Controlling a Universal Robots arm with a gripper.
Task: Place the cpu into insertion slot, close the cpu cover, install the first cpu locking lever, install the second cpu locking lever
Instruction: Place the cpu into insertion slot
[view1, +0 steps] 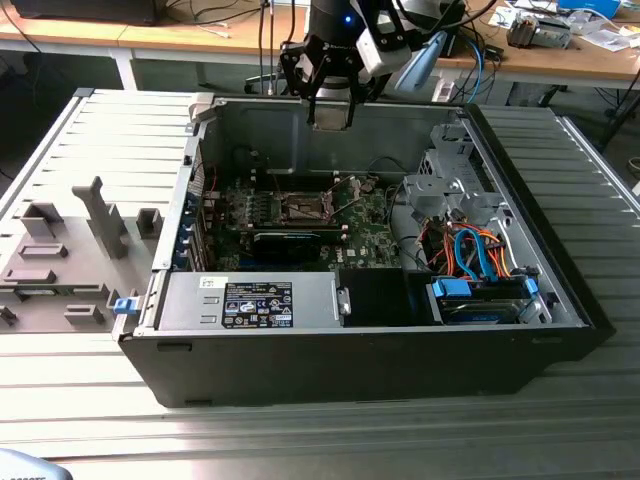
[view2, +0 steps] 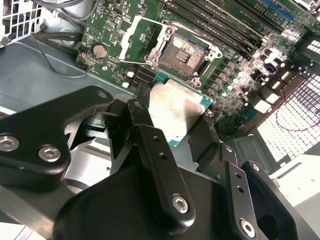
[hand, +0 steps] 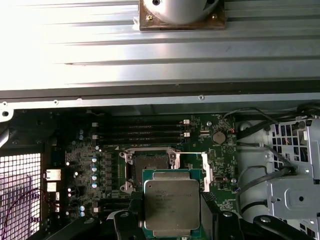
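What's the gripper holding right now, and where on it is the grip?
The gripper holds the small, flat, square, silver-grey metal-faced cpu, pinched by two opposite side edges.

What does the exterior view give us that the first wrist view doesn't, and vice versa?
Exterior view: the whole computer case, the labelled power supply, grey fixture blocks on the exterior view's left, and the tool above the case. First wrist view: the cpu gripped close up, memory slots, coin battery. Both: the motherboard and the open insertion slot.
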